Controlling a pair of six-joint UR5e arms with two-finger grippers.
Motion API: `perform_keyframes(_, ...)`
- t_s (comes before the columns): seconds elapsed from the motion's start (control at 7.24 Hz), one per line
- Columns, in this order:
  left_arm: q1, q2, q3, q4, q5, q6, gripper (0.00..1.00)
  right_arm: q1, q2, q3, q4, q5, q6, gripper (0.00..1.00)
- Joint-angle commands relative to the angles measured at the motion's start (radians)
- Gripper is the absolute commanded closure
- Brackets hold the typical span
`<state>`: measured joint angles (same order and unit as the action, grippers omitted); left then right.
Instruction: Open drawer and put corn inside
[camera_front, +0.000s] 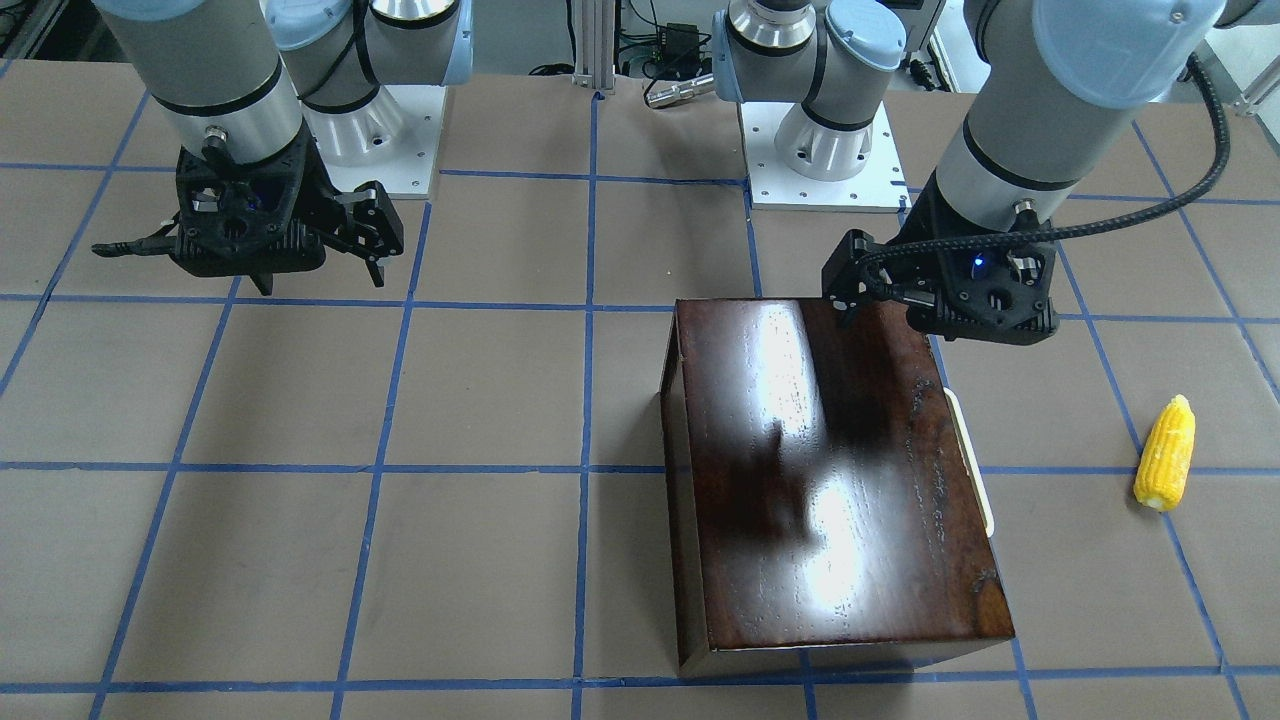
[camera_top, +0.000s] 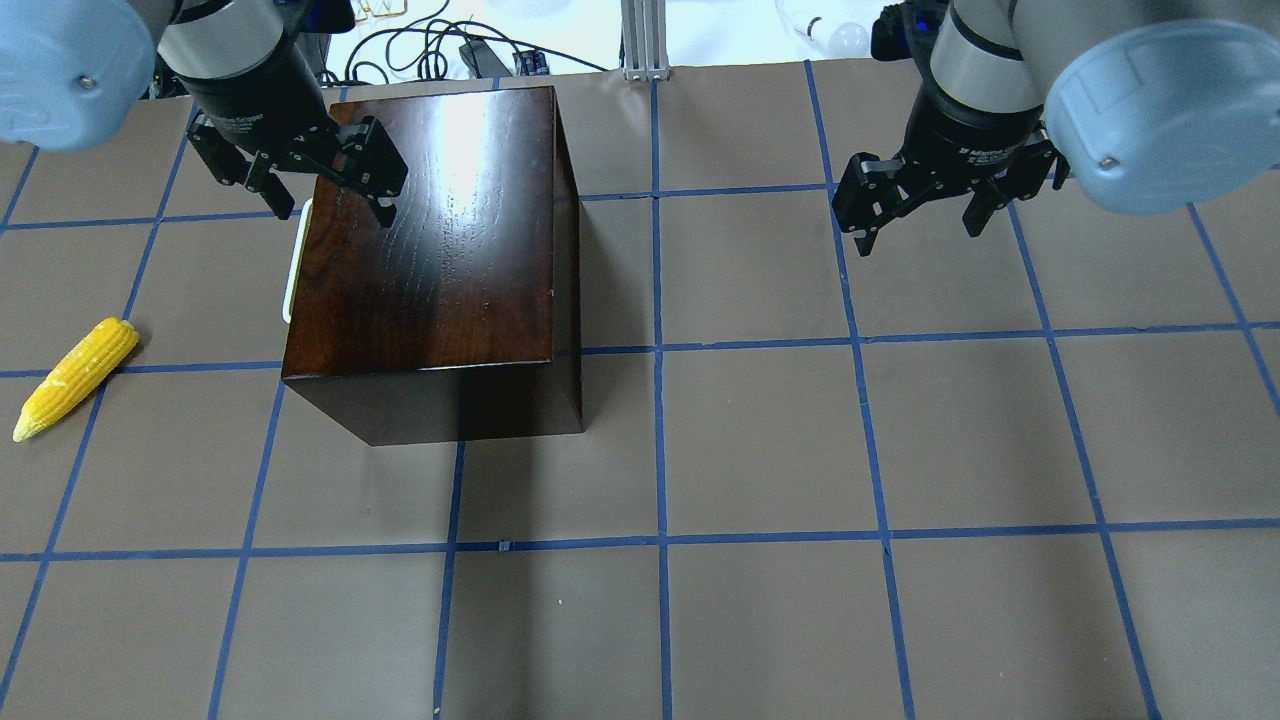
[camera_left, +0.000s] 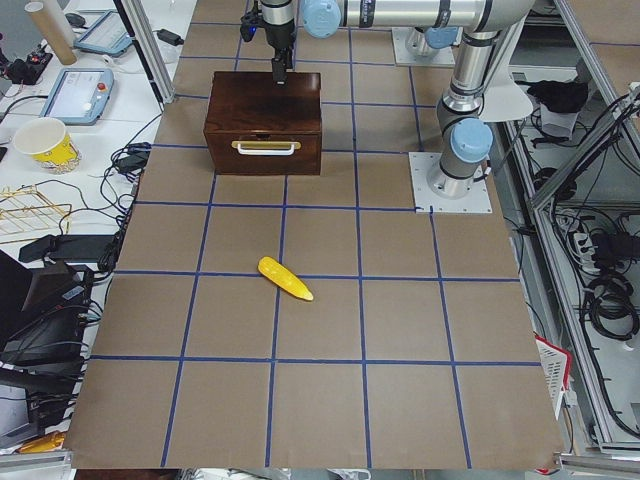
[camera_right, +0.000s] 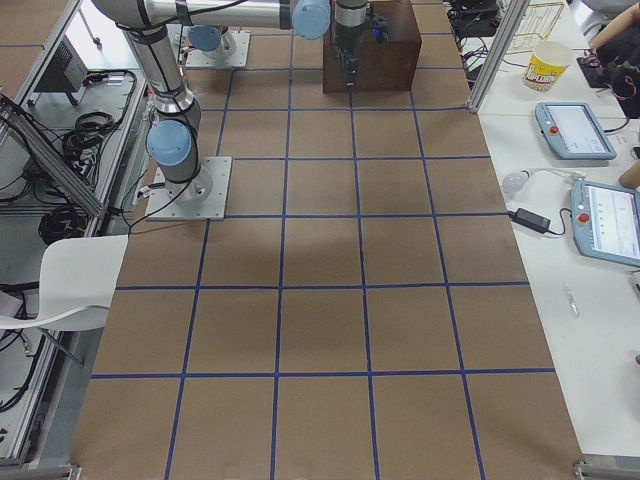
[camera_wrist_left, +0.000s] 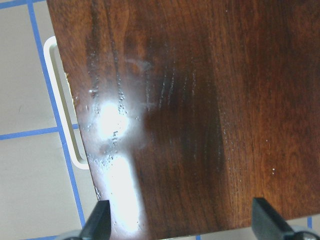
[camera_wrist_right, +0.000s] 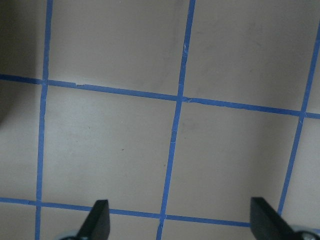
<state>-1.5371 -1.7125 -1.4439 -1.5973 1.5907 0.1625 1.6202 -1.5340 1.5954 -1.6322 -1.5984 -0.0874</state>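
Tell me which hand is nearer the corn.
Left. The left hand hangs over the box edge nearest the corn; the right hand is beyond the box, over bare table.

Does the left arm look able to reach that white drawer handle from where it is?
Probably yes. The left gripper hovers over the box edge above the handle, jaws open; nothing blocks that side, and the corn lies apart.

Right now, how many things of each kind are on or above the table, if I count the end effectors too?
Box: 1
Corn: 1
End effectors: 2 (left end effector, right end effector)
Total: 4
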Motion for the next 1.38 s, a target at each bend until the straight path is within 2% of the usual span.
perform_keyframes(0.0, 0.005, 0.005, 0.005, 0.002, 0.000, 0.012, 0.00, 0.001, 0.000, 0.000, 0.000, 0.000, 0.000, 0.00)
perform_keyframes(0.14, 0.015, 0.007, 0.002, 0.003, 0.009, 0.012, 0.00, -0.002, 0.000, 0.000, 0.000, 0.000, 0.000, 0.00)
perform_keyframes(0.41, 0.134, 0.010, 0.004, 0.002, 0.018, 0.015, 0.00, 0.001, 0.000, 0.000, 0.000, 0.000, 0.000, 0.00)
perform_keyframes(0.83, 0.314, -0.013, -0.001, 0.013, 0.005, 0.260, 0.00, 0.001, 0.000, 0.000, 0.000, 0.000, -0.002, 0.00)
perform_keyframes(1.1, 0.383, -0.047, -0.025, 0.031, -0.034, 0.352, 0.00, 0.001, 0.000, 0.000, 0.000, 0.000, 0.000, 0.00)
perform_keyframes(1.24, 0.400, -0.068, -0.038, 0.095, -0.037, 0.406, 0.00, 0.001, 0.000, 0.000, 0.000, 0.000, 0.000, 0.00)
